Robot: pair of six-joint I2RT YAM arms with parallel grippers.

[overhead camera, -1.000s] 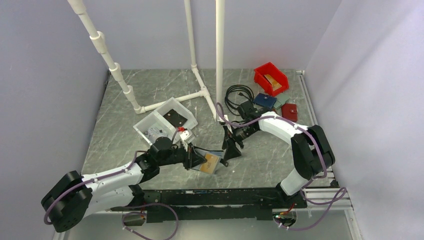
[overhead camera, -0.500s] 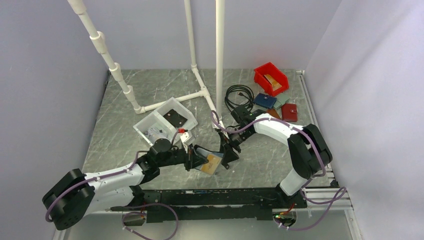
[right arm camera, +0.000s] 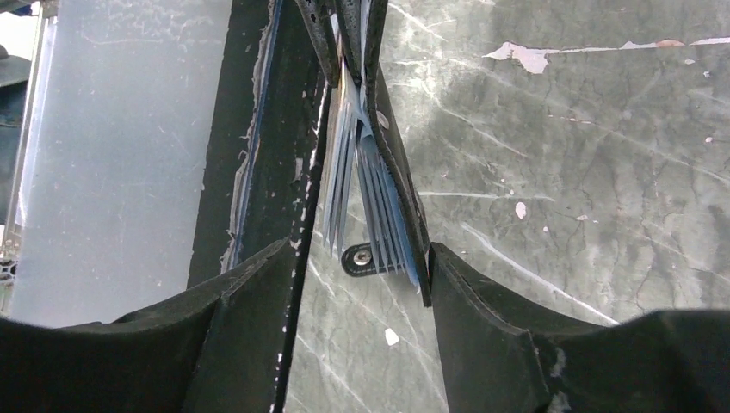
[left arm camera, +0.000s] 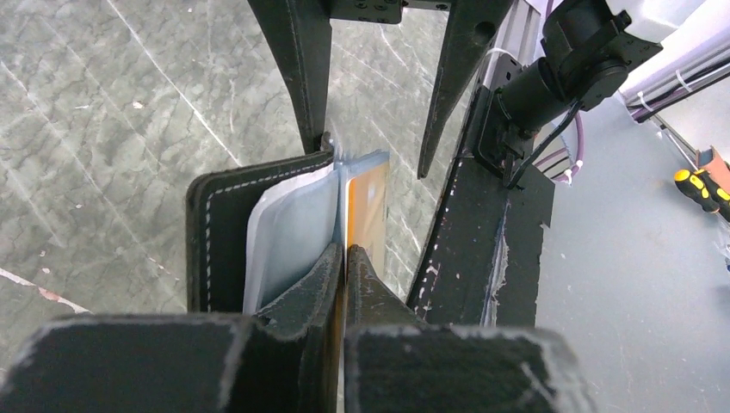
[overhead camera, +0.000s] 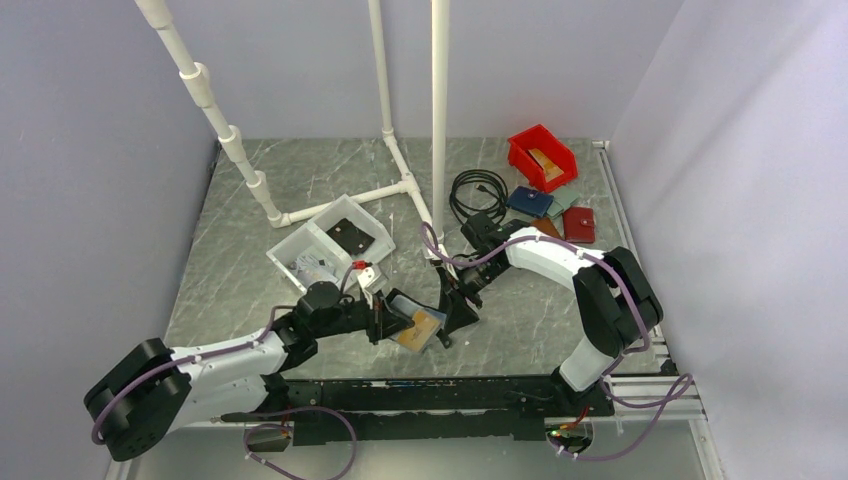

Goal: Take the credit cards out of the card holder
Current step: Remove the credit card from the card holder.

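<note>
The black card holder [overhead camera: 408, 318] is held open and off the table between the two arms. In the left wrist view its stitched black cover [left arm camera: 215, 232] and a pale clear sleeve [left arm camera: 288, 228] fan out. The gold-tan credit card [overhead camera: 425, 328] sits in a sleeve [left arm camera: 366, 202]. My left gripper [overhead camera: 388, 322] is shut on that sleeve edge [left arm camera: 346, 254]. My right gripper [overhead camera: 450, 316] is open and straddles the holder's far end [right arm camera: 361, 258]. Its right finger [right arm camera: 482, 301] touches the black cover [right arm camera: 396, 172]. The pale greyish card cannot be told apart among the sleeves.
A white bin [overhead camera: 305, 245] stands behind the left arm. White pipes [overhead camera: 440, 110] stand at the back left and centre, and a black cable [overhead camera: 475, 190], a red bin [overhead camera: 541, 157], a dark blue wallet [overhead camera: 528, 202] and a red wallet [overhead camera: 579, 224] lie at the back right. The black front rail [overhead camera: 450, 395] is close below.
My right gripper has moved slightly toward the front rail, and its open fingers are around the holder's far end. My left gripper has stayed in place with the holder.
</note>
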